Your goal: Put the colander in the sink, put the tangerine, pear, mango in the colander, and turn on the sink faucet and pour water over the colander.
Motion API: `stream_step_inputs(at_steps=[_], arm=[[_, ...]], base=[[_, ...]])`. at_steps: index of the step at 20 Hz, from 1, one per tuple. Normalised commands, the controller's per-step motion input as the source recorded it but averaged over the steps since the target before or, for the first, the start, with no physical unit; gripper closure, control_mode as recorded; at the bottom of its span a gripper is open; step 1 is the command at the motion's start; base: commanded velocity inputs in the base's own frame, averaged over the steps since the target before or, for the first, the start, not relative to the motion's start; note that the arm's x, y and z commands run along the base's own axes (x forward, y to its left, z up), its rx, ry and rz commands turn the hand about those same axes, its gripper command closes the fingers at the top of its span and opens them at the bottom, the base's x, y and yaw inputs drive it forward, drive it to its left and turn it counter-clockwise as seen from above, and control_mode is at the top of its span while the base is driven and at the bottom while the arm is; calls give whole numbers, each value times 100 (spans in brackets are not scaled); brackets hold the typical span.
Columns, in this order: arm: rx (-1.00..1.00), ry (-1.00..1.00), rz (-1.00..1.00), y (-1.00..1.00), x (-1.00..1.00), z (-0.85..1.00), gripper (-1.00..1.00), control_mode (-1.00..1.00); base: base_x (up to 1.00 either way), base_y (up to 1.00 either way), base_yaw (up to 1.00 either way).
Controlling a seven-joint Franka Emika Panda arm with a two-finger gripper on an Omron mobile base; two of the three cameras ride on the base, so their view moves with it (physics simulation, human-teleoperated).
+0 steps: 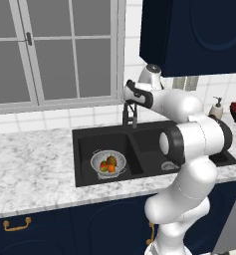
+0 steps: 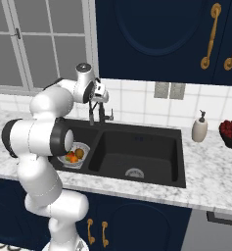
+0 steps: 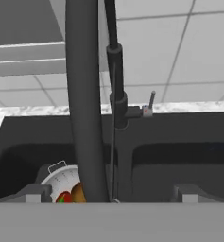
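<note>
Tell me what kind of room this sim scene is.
A rendered home kitchen, by the look of it: a black double-basin sink set in a white marble counter, a black gooseneck faucet against a tiled wall, and navy cabinets with gold handles. A colander of fruit sits in the sink's left basin.

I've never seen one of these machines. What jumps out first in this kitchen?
A big white arm reaches over the black sink, its end effector up at the tall black faucet by the back wall. In the sink's left basin sits a silver colander holding colourful fruit. To the right on the marble counter stand a pale soap pump and a bowl of red fruit.
</note>
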Motion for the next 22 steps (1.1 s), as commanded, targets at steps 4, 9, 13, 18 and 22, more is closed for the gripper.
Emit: stream_step_inputs(at_steps=[4,9,13,18,22], arm=[[0,10,0,0,17,-4,-100,-100],[0,3,0,12,26,-18,-100,-100],[-1,1,0,31,33,-29,-100,-100],[-2,0,0,40,42,-30,-100,-100],[0,5,0,40,49,-19,-100,-100]], base=[[0,0,0],[0,0,0],[0,0,0],[0,0,0],[0,0,0]])
